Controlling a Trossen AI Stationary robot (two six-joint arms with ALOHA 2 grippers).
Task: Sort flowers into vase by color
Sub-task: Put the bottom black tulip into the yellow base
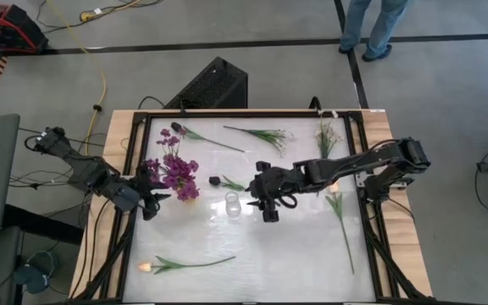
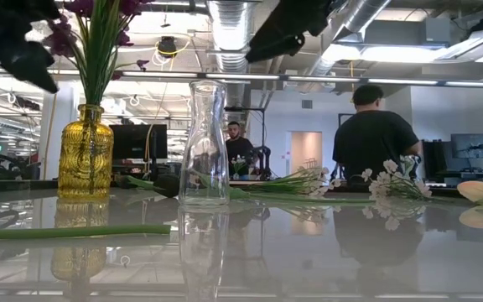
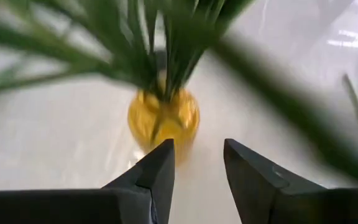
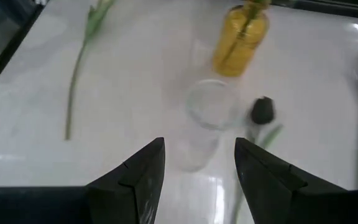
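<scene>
A yellow vase [image 1: 183, 191] holds purple blossom clusters [image 1: 176, 165] on green stems at the table's left; it also shows in the low view [image 2: 85, 155]. A clear glass vase [image 1: 233, 204] stands empty at the middle. My left gripper [image 3: 199, 146] is open and empty, just left of the yellow vase [image 3: 163, 118], with leaves hanging before it. My right gripper [image 4: 199, 144] is open and empty, above and just right of the clear vase [image 4: 207, 118]. A dark purple bud flower [image 4: 263, 111] lies beside the clear vase.
Loose flowers lie flat on the table: a dark-budded stem [image 1: 206, 137] and white sprigs [image 1: 265, 135] [image 1: 324, 137] at the far side, a pale tulip [image 1: 185, 264] near the front, and another long stem [image 1: 342, 222] at the right. People stand beyond the table [image 2: 376, 138].
</scene>
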